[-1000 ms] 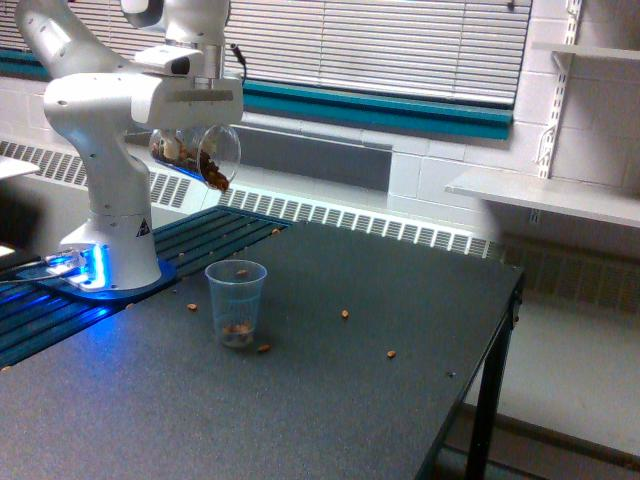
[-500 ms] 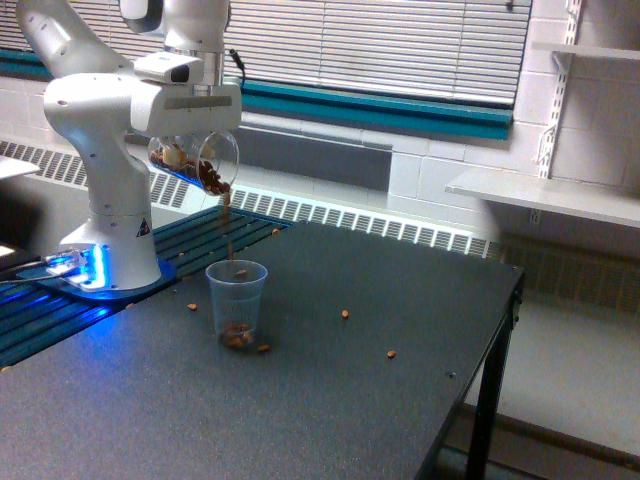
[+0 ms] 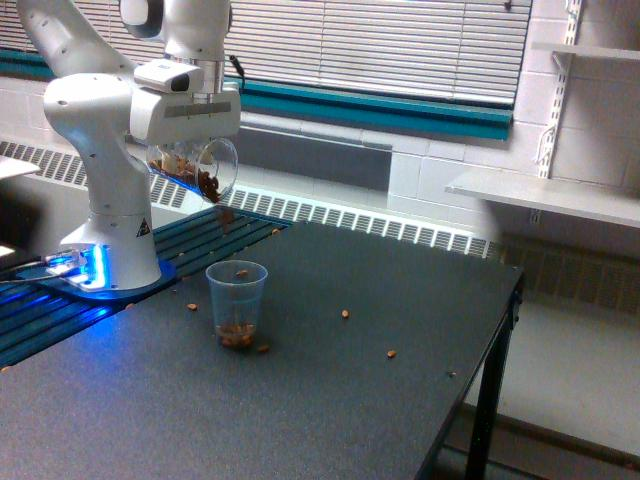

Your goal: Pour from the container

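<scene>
On the exterior view's left, the white robot arm stands on a round base lit blue, and a small dark triangular sticker on its lower column is too small to read. No other writing can be made out.

The gripper hangs from the arm's wrist above the table, closed around the container, a small clear cup. The fingers themselves are hard to pick out against the cup, but the cup sits directly beneath the white hand, touching it, and is carried clear of the table. The cup is tipped on its side with its mouth pointing toward the exterior view's right and slightly down. Brown nut-like pieces lie along its lower wall and crowd at the lip, and a few pieces are in the air just below the mouth.

Below and slightly right of the tipped cup, a clear plastic cup stands upright on the dark table. It has a shallow layer of brown pieces at its bottom and one near its rim.

Further right, loose pieces lie scattered on the tabletop, some beside the upright cup and others well apart from it.
</scene>
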### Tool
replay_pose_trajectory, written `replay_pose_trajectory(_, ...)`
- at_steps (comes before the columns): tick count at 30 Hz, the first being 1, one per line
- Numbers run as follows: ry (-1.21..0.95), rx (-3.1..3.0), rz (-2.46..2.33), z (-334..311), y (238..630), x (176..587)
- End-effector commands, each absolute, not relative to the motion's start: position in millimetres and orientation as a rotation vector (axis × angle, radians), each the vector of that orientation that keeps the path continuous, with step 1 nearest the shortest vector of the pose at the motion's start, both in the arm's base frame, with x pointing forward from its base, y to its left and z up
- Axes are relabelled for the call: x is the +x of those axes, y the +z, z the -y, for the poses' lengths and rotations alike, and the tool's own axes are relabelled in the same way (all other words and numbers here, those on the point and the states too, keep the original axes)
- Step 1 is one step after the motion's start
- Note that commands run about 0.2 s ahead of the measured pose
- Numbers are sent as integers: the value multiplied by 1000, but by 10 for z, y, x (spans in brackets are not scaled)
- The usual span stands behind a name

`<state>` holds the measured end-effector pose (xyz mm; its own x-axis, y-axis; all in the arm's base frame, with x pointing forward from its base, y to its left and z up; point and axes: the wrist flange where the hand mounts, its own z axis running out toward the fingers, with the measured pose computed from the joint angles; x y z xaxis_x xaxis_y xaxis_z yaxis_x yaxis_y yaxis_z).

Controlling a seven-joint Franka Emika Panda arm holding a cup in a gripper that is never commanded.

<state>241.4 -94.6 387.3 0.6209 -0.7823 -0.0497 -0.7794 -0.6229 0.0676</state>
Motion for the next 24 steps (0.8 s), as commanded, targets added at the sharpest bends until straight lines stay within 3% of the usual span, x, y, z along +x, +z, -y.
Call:
replay_pose_trajectory(1,-146,2806,1306,943,3800,2438)
replay_pose_trajectory(24,-229,2814,1273,936,3717,2569)
